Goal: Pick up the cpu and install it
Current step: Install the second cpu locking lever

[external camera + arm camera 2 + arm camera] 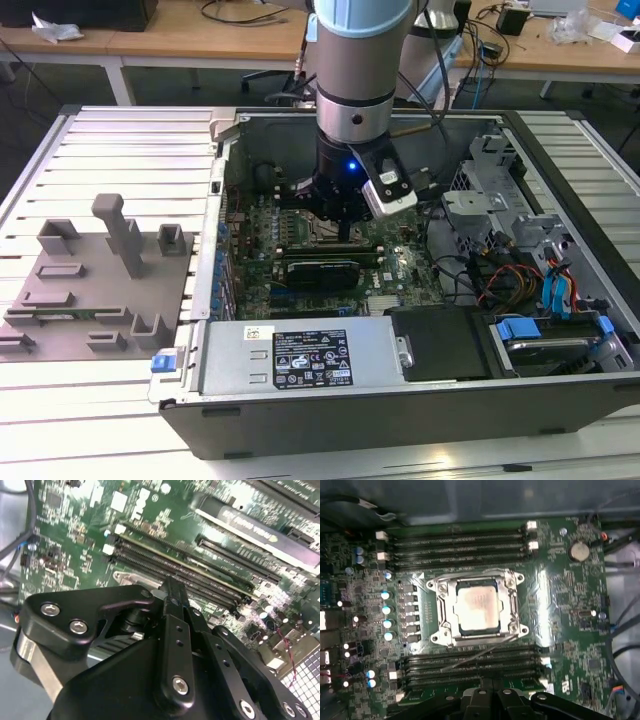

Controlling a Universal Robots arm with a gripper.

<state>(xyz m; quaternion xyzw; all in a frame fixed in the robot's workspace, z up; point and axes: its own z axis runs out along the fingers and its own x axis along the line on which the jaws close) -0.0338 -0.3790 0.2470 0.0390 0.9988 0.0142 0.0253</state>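
Item: cpu (478,610). Square silvery chip, lying flat inside the metal socket frame (512,627) at the middle of the green motherboard (560,610), between two banks of black memory slots (460,542). In the first wrist view it appeared seated square within the frame, its edges parallel to the frame's sides; whether it was fully home in the socket could not be told.

Item: claw (172,587). Black, on the arm's wrist, inside the open computer case (300,370) and low over the motherboard in the exterior view. In the second wrist view its fingers stood close together with nothing seen between them; the tips were partly hidden, so the width of the gap was uncertain. It held no chip; the cpu lay apart from it in the socket.

Item: grey fixture plate (95,290). On the slatted surface (120,140), toward its edge at the exterior view's left, right beside the case. Grey blocks and an upright post stood on it.

Item: case contents. Silver-grey power supply along the near wall; drive bay with blue tabs (520,328) at the near corner on the exterior view's right.

Handling note, as judgement: with the chip in the frame, the work looked near its end. Good practice here called for a straight vertical lift, no sideways drag, and the chip left level.
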